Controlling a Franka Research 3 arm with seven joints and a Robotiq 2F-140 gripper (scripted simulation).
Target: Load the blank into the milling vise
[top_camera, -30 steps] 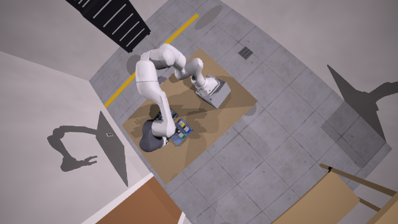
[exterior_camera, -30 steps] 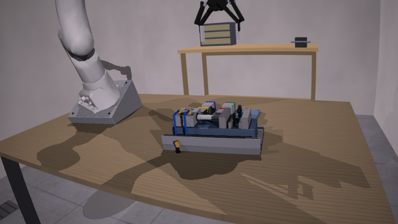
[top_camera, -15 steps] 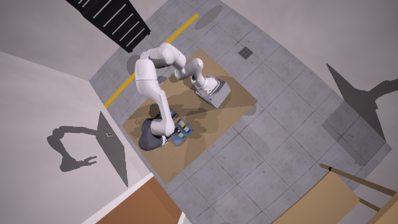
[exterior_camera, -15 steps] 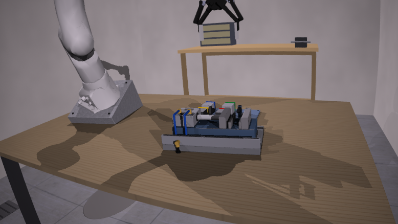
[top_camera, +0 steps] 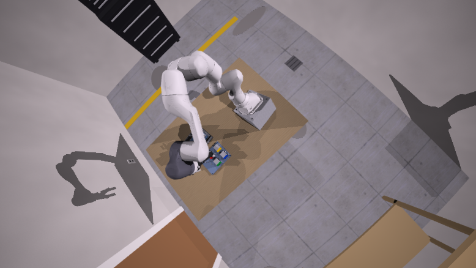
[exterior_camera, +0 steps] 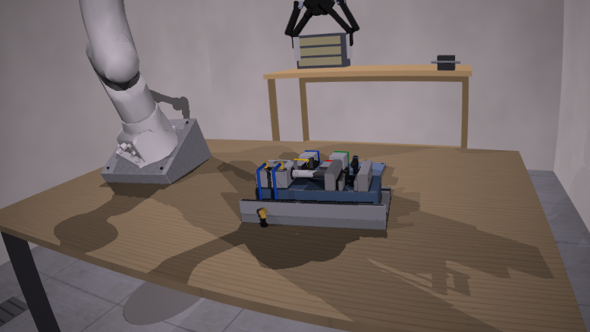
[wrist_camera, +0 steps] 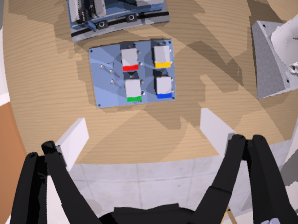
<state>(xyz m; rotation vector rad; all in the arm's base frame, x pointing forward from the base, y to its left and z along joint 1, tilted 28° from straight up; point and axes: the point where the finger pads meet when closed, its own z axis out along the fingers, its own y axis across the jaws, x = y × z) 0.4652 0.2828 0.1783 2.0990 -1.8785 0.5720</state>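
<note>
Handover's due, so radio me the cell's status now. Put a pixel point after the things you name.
Tool (exterior_camera: 321, 43) (wrist_camera: 143, 123) open, nothing held. Green-ended blank (exterior_camera: 338, 158) (wrist_camera: 133, 88) on infeed plate (exterior_camera: 378, 166) (wrist_camera: 111, 94), not loaded. Red-ended blank (wrist_camera: 130, 57) sits close beside it, may crowd the grasp.

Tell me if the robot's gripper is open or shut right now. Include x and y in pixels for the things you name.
Open: the gripper (exterior_camera: 322, 45) (wrist_camera: 143, 123) has its fingers spread wide apart, with nothing between them.

The white arm (top_camera: 174, 84) arches from its grey base (top_camera: 267, 117) over the wooden table (top_camera: 266, 139), its dark wrist (top_camera: 179, 160) beside the blue infeed plate (top_camera: 208, 167). Blanks with yellow, blue and green ends stand on the plate; the arm partly hides the vise (top_camera: 207, 135).
</note>
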